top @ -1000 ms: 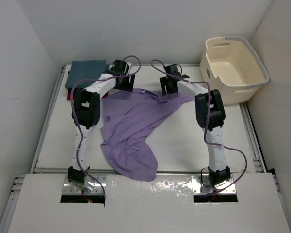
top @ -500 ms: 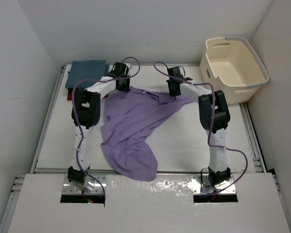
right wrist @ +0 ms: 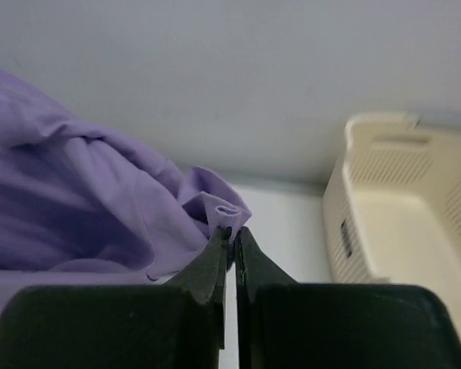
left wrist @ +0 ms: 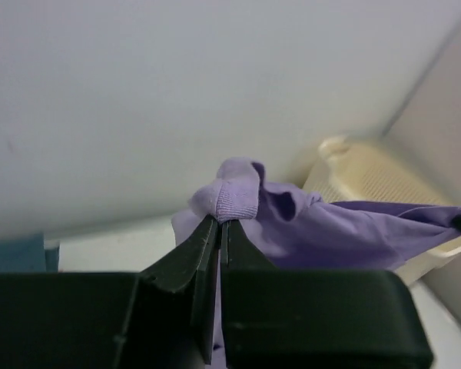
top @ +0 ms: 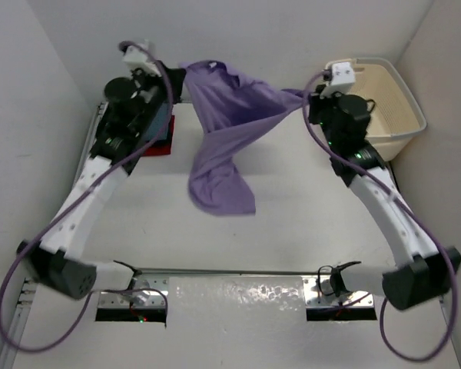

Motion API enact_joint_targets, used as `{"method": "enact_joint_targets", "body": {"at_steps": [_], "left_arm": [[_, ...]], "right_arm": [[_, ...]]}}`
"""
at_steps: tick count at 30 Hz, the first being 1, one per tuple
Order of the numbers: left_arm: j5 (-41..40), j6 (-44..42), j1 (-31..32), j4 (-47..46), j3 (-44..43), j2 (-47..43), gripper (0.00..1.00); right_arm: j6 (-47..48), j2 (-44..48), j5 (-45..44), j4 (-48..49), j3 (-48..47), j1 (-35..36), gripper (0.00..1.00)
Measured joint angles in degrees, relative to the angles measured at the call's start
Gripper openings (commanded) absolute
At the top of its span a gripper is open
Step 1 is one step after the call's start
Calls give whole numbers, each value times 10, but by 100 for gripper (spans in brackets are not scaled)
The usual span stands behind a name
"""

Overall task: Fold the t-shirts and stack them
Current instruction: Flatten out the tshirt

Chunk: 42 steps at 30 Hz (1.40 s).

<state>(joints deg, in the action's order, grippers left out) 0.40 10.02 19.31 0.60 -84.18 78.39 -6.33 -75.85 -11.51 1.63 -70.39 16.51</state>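
The lavender t-shirt point(top: 234, 115) hangs stretched in the air between my two grippers, and its lower part point(top: 219, 184) dangles over the table. My left gripper point(top: 181, 78) point(left wrist: 221, 223) is shut on a ribbed edge of the lavender t-shirt point(left wrist: 330, 231). The right gripper point(top: 307, 98) point(right wrist: 232, 229) is shut on another rolled edge of this shirt point(right wrist: 61, 192). A folded teal-blue t-shirt point(top: 170, 127) point(left wrist: 11, 254) lies on a red t-shirt point(top: 158, 149) at the table's back left, mostly hidden under my left arm.
A cream perforated laundry basket point(top: 396, 115) point(left wrist: 369, 165) point(right wrist: 346, 231) stands at the back right corner, close to my right gripper. White walls enclose the table at the back and on both sides.
Both grippers have shut on the lavender t-shirt's far edge and risen high, lifting it off the table. It lay spread and crumpled on the table before and now hangs.
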Motion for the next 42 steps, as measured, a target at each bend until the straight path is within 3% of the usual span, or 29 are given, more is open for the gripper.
{"method": "enact_joint_targets", "body": {"at_steps": [6,11,19,25,30,33,37,40,41,42], "left_arm": [[-40,-26,45,-46,44,-219,0],[-44,-46,45,-61,35,-308,0],[42,-55,45,-48,-93,-320,0],[33,-60,45,-33,-103,-317,0],[-66,-54,45,-54,-35,-285,0],[-165,-25,43,-63,35,-224,0],[-234,36,23,-50,151,-120,0],[-253,76,10,7,190,21,0],[-258,87,8,41,190,71,2],[-265,98,5,73,184,114,15]], "right_arm": [[44,203,10,21,15,0,0],[100,268,3,-14,-55,0,0],[144,296,26,-44,-197,1,0],[169,272,20,-41,-246,1,0],[186,207,-14,-11,-204,1,0],[189,116,-32,10,-163,0,0],[181,-52,-16,31,-123,-18,0],[171,-216,6,30,-127,-34,0],[168,-266,19,22,-135,-36,7],[163,-325,28,5,-155,-39,14]]}}
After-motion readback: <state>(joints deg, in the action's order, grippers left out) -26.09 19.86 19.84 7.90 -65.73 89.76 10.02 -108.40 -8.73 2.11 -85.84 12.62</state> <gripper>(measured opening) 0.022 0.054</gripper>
